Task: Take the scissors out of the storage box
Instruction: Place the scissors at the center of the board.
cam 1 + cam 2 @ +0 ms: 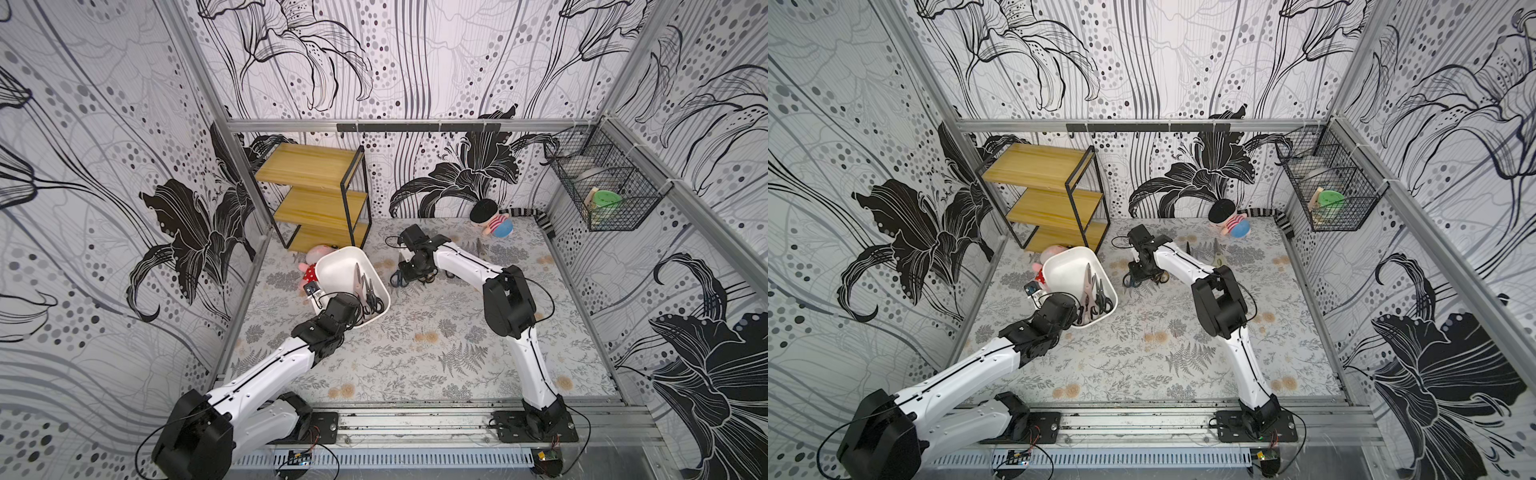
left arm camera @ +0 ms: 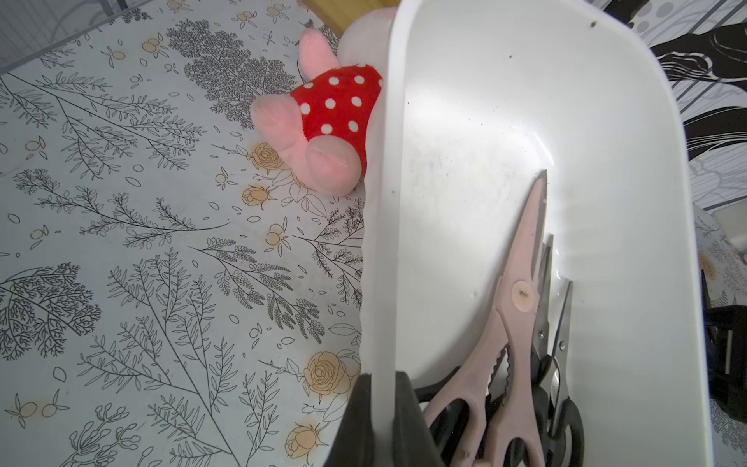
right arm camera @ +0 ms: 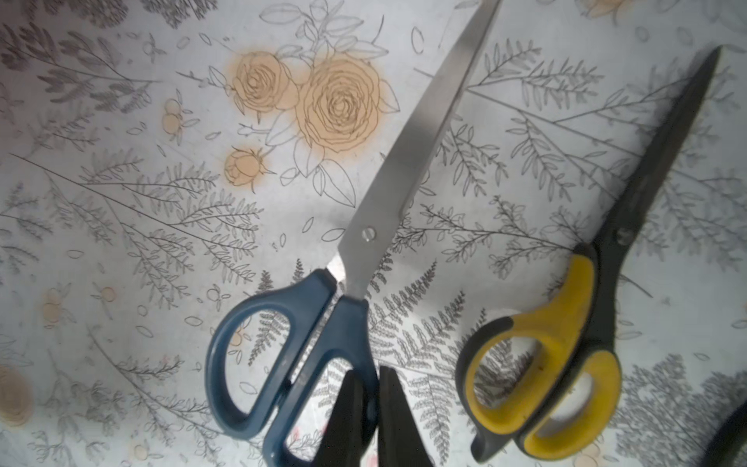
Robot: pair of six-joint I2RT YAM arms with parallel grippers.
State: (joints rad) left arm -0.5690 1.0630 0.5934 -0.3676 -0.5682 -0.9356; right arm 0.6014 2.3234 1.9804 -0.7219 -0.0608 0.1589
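- Left gripper (image 2: 382,408) is clenched on the wall of the white box (image 2: 630,202).
- Pink and black scissors (image 2: 521,283) lie inside the box.
- Right gripper (image 3: 378,416) pinches the handle of blue scissors (image 3: 364,242) lying on the surface (image 3: 121,202), just beside yellow scissors (image 3: 622,238).

storage box (image 2: 465,141) — glossy white plastic | scissors (image 3: 404,161): smooth metal blades, matt handles | shelf (image 1: 311,166): wood, probably

Two high views, two close wrist views.
Both top views look steeply down over your whole table (image 1: 415,353); your left wrist camera sits close along the storage box (image 2: 465,141) rim, your right close above the blue-handled scissors (image 3: 366,234); both show from above too.
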